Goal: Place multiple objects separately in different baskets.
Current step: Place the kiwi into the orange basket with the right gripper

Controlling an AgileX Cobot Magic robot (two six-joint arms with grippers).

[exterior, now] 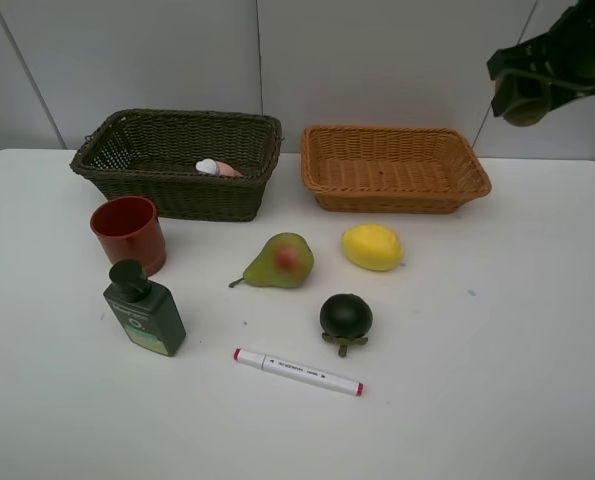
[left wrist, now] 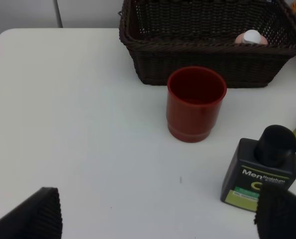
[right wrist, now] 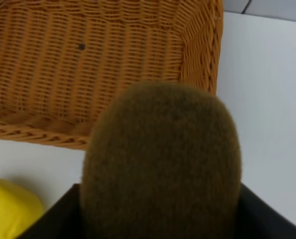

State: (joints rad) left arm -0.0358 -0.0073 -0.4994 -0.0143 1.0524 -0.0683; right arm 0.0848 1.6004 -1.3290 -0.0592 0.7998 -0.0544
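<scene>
While the brown kiwi (right wrist: pixel 160 159) is clamped between the half-closed jaws of the right gripper (exterior: pixel 526 98), it hangs high in the air, near the right end of the light orange basket (exterior: pixel 397 202). In the wrist view it is over the near corner of this basket and the counter (exterior: pixel 497 380) beside it, not yet over the middle. No object shows inside this basket. The dark olive basket (exterior: pixel 177 195) already contains the pink bottle (exterior: pixel 218 168), so I judge that one thing is sorted, one is on its way, and six are left on the counter: the red cup (exterior: pixel 129 232), the dark green bottle (exterior: pixel 145 312), the pear (exterior: pixel 280 261), the lemon (exterior: pixel 373 246), the dark round fruit (exterior: pixel 346 316) and the white marker (exterior: pixel 297 371). The right arm is raised at the upper right of the high view. The left gripper (left wrist: pixel 160 201) is high over the counter in front of the cup and the bottle, with its jaws spread wide and nothing between them.
</scene>
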